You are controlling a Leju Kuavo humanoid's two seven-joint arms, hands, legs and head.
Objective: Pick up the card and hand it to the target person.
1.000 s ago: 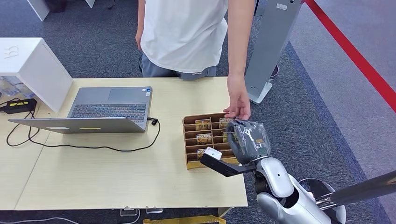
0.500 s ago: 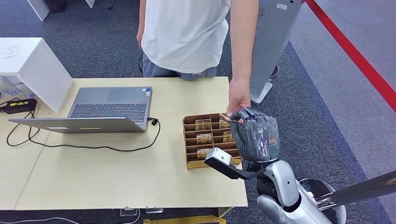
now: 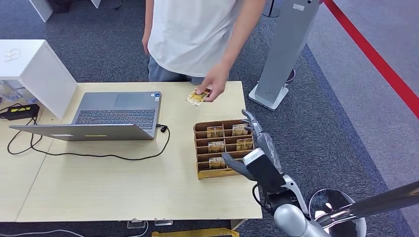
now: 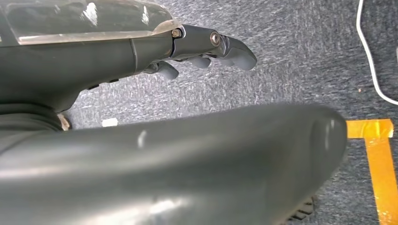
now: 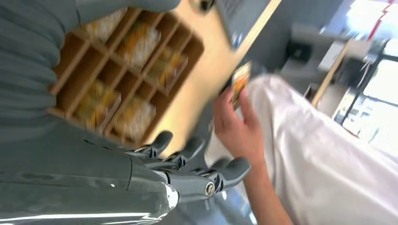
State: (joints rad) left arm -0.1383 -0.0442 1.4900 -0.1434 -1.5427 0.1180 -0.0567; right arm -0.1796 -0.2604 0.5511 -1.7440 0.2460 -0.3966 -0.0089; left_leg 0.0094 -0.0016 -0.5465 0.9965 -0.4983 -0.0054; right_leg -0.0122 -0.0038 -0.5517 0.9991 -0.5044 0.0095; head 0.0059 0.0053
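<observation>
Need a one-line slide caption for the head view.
Person's hand holds the card over the table; right hand open beside the card tray.

The left hand (image 4: 141, 61) comes in from the picture's edge, its clear-topped grey cover leading to dark fingers (image 4: 234, 47) that extend with a slight curl and hold nothing. A thick grey thumb (image 4: 187, 159) lies across much of the frame. Beyond the hand is grey carpet (image 4: 291, 70). A white cable (image 4: 371, 61) curves over the carpet near one edge, and strips of orange tape (image 4: 380, 164) meet in a corner on the floor. A small white scrap (image 4: 110, 122) lies on the carpet beside the hand.
</observation>
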